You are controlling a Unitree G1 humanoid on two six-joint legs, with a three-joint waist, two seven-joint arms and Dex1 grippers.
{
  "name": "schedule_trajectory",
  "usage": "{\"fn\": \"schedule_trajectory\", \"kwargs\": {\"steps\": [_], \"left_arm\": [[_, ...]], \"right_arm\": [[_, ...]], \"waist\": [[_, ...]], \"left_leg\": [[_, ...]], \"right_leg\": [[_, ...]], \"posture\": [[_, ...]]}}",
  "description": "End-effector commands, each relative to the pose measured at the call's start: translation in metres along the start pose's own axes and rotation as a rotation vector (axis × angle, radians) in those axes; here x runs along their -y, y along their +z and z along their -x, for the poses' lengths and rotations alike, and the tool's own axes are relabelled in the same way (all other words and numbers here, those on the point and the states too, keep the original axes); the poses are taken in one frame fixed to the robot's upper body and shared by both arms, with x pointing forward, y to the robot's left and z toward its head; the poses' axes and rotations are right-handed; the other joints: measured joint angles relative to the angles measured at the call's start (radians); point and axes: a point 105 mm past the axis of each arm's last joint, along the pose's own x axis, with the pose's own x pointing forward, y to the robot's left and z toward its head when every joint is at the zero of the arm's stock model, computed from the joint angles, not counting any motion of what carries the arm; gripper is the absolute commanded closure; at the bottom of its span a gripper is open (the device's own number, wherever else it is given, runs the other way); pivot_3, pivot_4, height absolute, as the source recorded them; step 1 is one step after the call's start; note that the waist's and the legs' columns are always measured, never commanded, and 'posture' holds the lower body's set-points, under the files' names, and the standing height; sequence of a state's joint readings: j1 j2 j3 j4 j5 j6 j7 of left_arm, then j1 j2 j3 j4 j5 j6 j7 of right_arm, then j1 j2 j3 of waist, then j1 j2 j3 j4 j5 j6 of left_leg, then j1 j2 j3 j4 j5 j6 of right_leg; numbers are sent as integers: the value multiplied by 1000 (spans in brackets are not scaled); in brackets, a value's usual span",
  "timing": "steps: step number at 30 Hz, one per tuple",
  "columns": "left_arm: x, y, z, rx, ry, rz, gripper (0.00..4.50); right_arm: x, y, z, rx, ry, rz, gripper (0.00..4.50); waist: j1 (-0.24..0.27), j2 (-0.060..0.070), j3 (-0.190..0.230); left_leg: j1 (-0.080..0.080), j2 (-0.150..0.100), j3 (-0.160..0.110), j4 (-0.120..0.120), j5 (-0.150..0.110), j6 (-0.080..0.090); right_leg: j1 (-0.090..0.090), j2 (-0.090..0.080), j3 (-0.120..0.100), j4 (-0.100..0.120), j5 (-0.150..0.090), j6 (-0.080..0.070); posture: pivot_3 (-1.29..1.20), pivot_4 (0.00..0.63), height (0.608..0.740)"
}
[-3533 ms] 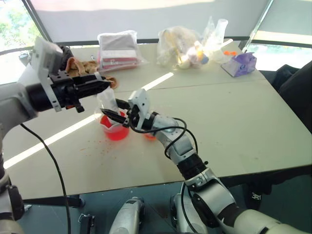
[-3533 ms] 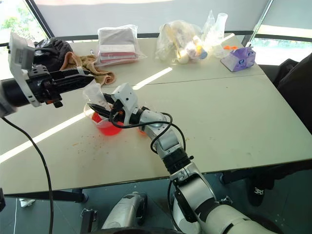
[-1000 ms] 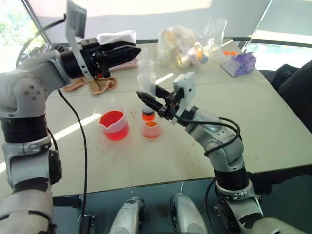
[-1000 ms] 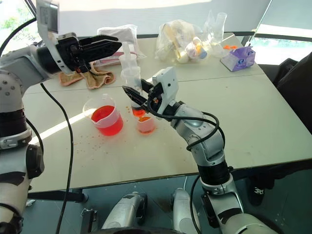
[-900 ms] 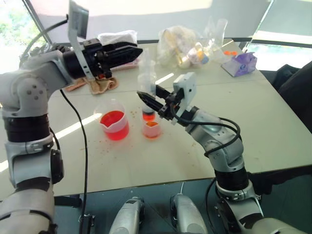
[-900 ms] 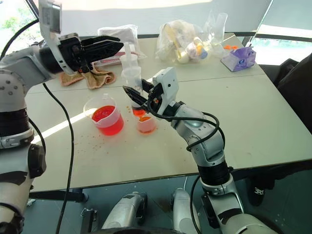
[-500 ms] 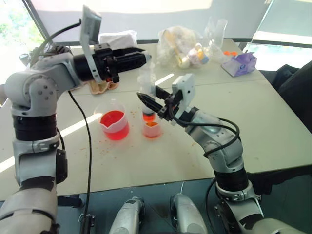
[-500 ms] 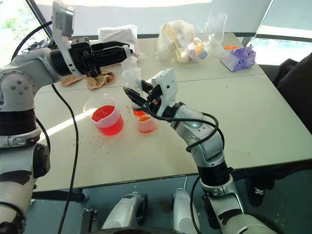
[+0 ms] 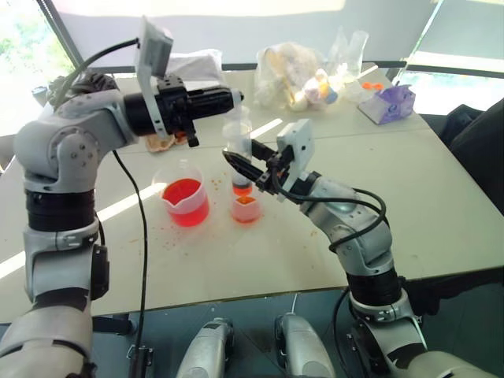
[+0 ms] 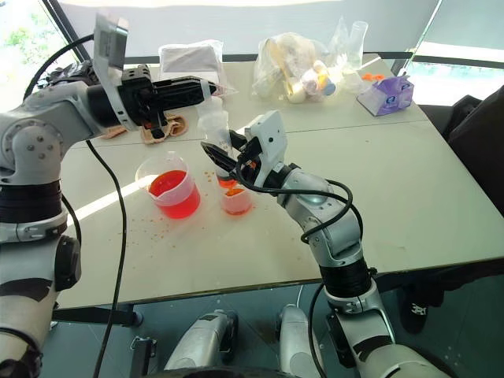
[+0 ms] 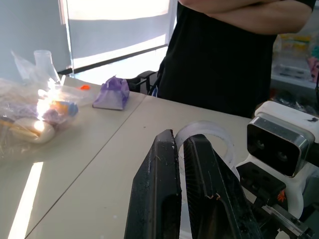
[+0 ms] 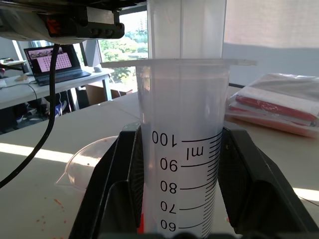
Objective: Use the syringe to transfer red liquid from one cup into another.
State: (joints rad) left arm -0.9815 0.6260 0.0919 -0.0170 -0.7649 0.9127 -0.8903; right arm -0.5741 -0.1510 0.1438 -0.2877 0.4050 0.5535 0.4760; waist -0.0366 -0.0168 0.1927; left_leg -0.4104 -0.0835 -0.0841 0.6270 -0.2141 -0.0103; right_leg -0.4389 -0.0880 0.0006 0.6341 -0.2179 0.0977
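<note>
Surroundings: a pale table (image 9: 409, 197) is carrying clear plastic bags of small items (image 9: 295, 75) along its far edge, a flat packet (image 10: 189, 59) beside them, a purple tissue pack (image 9: 387, 102) at the far right, and a tan cloth (image 10: 161, 126) lying behind the left arm.
Person: someone in a black top (image 11: 234, 55) is standing at the table's edge, arms folded.
Obstructions: the left arm is reaching across in front of the cloth and packet; the right gripper and syringe are partly covering the smaller cup.
Syringe: the syringe (image 9: 239, 146), clear ribbed plastic with printed millilitre marks, is standing upright directly over the smaller cup, with red liquid (image 9: 241, 187) sitting low in its barrel.
Right gripper: the right gripper (image 12: 182, 174) is clamping the syringe barrel between its two black fingers (image 12: 249, 179).
Left gripper: the left gripper (image 9: 230, 96) is pointing level at the plunger top, its jaws pressed nearly together; the round white plunger head (image 11: 204, 137) is showing just behind its fingertips.
Larger cup: the spouted clear beaker (image 9: 185, 197) is standing left of the syringe, holding bright red liquid to about half its height.
Smaller cup: the spoutless clear cup (image 9: 245, 209) is sitting just right of the beaker, holding a little orange-red liquid.
Tabletop: small red specks (image 9: 169, 236) are dotting the surface around the beaker.
</note>
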Motion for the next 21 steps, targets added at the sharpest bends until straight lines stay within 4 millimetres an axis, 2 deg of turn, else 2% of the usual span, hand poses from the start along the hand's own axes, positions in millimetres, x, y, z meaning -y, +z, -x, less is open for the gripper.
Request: {"fn": "schedule_trajectory", "kwargs": {"steps": [1, 12, 21], "left_arm": [[14, -5, -8, -24, -79, -9, 4476], [18, -15, -10, -40, -89, -4, 4476], [17, -26, -11, -54, -89, 16, 4476]], "right_arm": [[7, 33, -2, 118, -21, 67, 3031], [20, 43, -1, 138, -48, 103, 3031], [21, 55, -1, 158, -36, 131, 3031]], "waist": [[0, 0, 0], [0, 0, 0], [0, 0, 0]], "left_leg": [[0, 0, 0, 0, 0, 0], [0, 0, 0, 0, 0, 0], [0, 0, 0, 1, 0, 0]], "right_leg": [[0, 0, 0, 0, 0, 0], [0, 0, 0, 0, 0, 0], [0, 0, 0, 0, 0, 0]], "posture": [[0, 150, 736], [0, 150, 736], [0, 150, 736]]}}
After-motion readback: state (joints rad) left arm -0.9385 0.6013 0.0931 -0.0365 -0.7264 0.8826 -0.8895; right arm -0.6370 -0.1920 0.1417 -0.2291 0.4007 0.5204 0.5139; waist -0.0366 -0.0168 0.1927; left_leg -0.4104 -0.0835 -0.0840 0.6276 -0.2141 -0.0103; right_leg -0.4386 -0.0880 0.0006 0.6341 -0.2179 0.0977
